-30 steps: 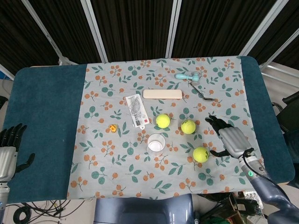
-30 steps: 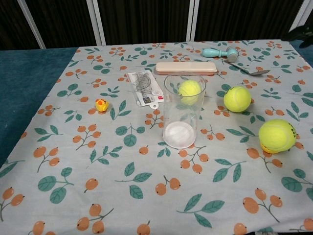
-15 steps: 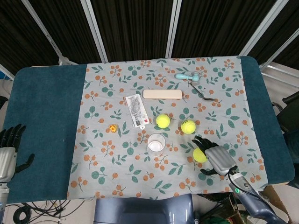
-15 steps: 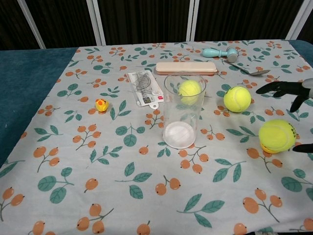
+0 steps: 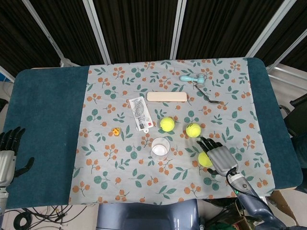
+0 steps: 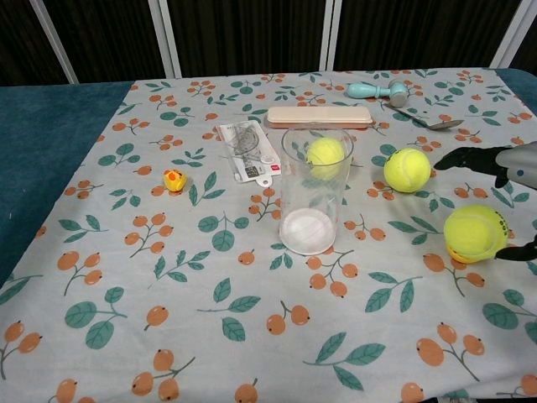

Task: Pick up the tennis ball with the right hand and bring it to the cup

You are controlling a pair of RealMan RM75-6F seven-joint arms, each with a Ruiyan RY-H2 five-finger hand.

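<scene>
Three yellow tennis balls lie on the floral cloth. The nearest tennis ball sits right of the clear plastic cup. My right hand hovers over that ball, fingers spread above it and thumb low beside it, and holds nothing. A second ball lies further back, and a third ball shows behind the cup. My left hand hovers open over the teal cloth at the far left edge.
A long beige-pink case, a plastic ruler packet, a small yellow toy, a teal tool and a spoon lie on the cloth behind the cup.
My right hand moved left and toward the table's front edge, from beside the nearest ball to over it. The balls and cup stayed put.
</scene>
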